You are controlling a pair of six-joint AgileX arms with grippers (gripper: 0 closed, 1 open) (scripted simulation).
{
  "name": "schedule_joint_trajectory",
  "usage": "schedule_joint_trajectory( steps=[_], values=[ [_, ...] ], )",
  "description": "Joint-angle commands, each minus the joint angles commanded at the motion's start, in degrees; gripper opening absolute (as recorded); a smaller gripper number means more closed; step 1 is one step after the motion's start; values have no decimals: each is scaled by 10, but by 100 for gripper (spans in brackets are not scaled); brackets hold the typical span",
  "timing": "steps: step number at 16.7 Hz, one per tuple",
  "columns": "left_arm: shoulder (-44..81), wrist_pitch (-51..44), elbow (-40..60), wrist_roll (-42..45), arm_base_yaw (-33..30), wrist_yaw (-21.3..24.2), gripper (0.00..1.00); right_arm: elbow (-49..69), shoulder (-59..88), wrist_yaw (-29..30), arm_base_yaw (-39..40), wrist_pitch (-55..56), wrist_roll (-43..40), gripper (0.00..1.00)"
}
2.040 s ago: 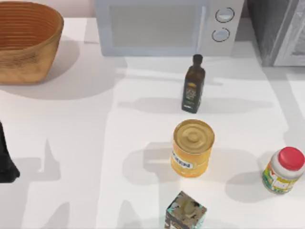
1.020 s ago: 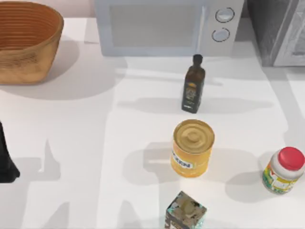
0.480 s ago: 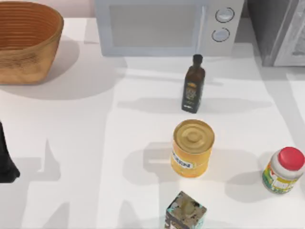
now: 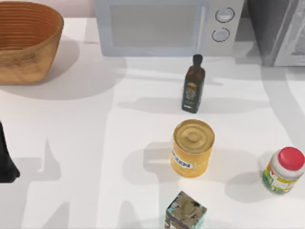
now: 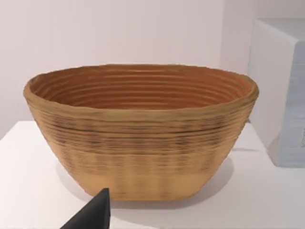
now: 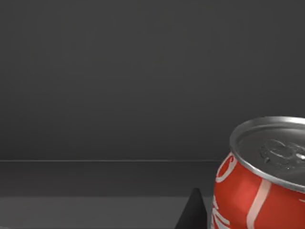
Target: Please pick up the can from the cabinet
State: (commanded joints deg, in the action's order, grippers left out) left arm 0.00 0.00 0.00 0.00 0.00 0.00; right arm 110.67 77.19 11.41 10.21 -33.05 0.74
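A red can (image 6: 259,186) with a silver lid stands inside a dark grey compartment in the right wrist view. One dark fingertip (image 6: 194,212) of my right gripper rises just beside it, not touching it. The grey cabinet (image 4: 281,28) stands at the table's far right corner. A squat yellow-orange tin (image 4: 192,149) with a gold lid stands on the white table top, right of centre. My left arm (image 4: 5,160) is parked at the left edge, and its dark fingertip (image 5: 93,217) points at a basket.
A woven basket (image 4: 26,40) sits at the back left and a microwave (image 4: 167,26) at the back middle. A dark oil bottle (image 4: 193,86) stands behind the tin, a red-capped jar (image 4: 283,169) to its right, and a small patterned box (image 4: 186,211) in front.
A faint shadow on the right side of the table has shifted slightly. The items and the left arm have not moved.
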Motion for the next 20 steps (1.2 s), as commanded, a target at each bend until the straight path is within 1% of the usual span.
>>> schedule_joint_trajectory(
  steps=[5, 7, 9, 13, 20],
  values=[
    [0, 0, 0, 0, 0, 0, 100, -16, -13, -2, -5, 9, 1, 0],
    [0, 0, 0, 0, 0, 0, 100, -58, -45, -6, -10, 24, 1, 0],
    [0, 0, 0, 0, 0, 0, 100, -124, -92, -13, -16, 44, 0, 0],
    [0, 0, 0, 0, 0, 0, 100, -326, -224, -33, -32, 97, -1, 0],
    [0, 0, 0, 0, 0, 0, 100, -777, -508, -76, -67, 217, -5, 0]
  ],
)
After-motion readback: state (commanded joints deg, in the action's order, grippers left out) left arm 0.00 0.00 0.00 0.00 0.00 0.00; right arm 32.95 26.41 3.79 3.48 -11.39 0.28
